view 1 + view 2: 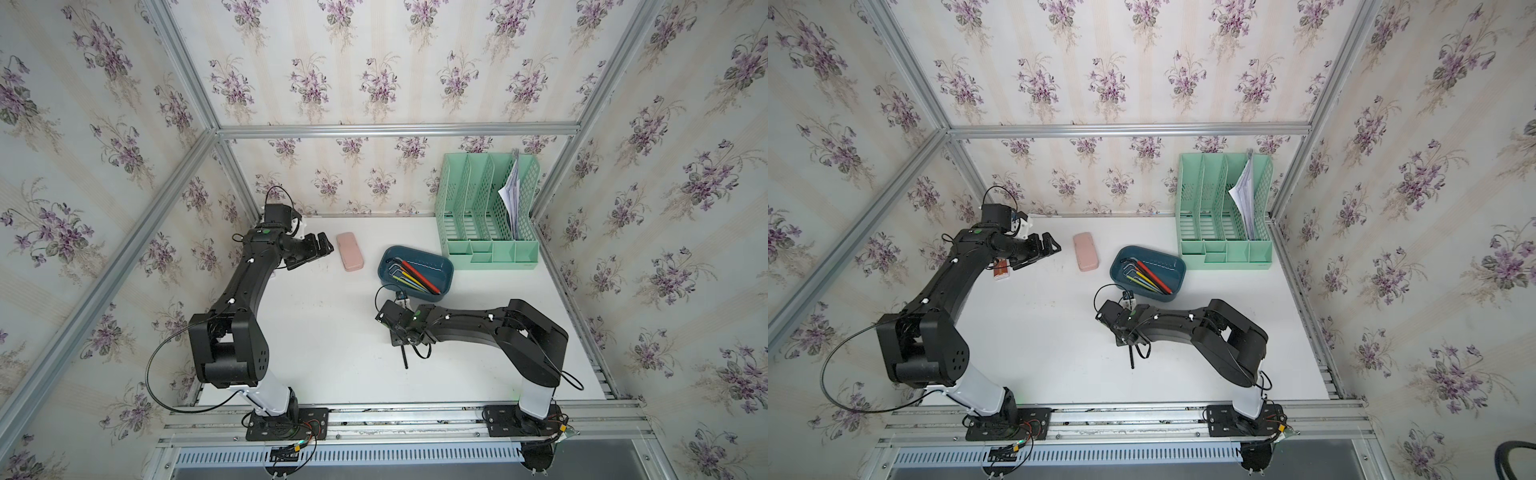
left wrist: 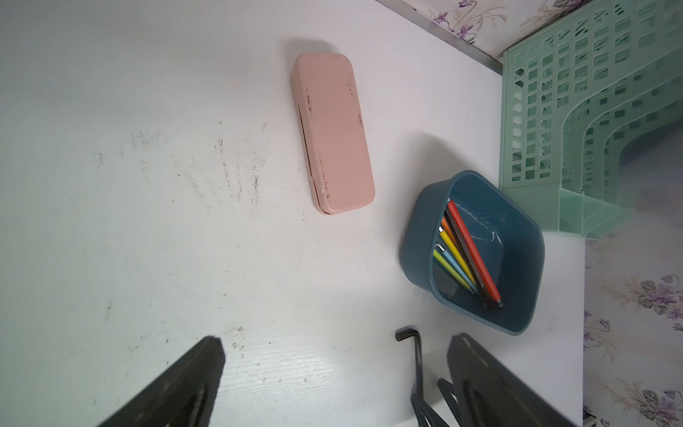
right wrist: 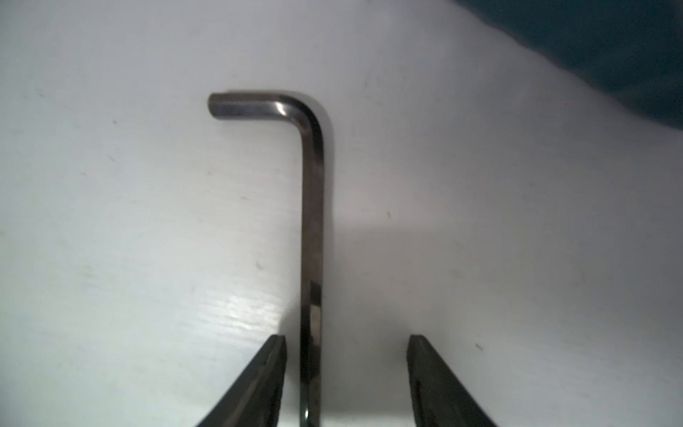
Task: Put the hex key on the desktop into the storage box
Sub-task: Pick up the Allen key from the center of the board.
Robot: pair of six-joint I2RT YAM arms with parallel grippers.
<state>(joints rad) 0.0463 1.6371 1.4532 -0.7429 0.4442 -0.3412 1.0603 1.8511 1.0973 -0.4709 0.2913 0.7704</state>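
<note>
Hex key (image 3: 312,222) lies between right tool's (image 3: 346,338) parted jaws.

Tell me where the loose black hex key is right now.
In both top views the hex key lies flat on the desktop under the right gripper, whose open jaws straddle its shaft, just nearer the robot than the storage box.

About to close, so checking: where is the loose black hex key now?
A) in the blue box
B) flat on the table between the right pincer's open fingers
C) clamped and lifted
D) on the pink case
B: the right wrist view shows the hex key lying on the table between the spread fingers of the right pincer, nearer one, ungripped.
</note>
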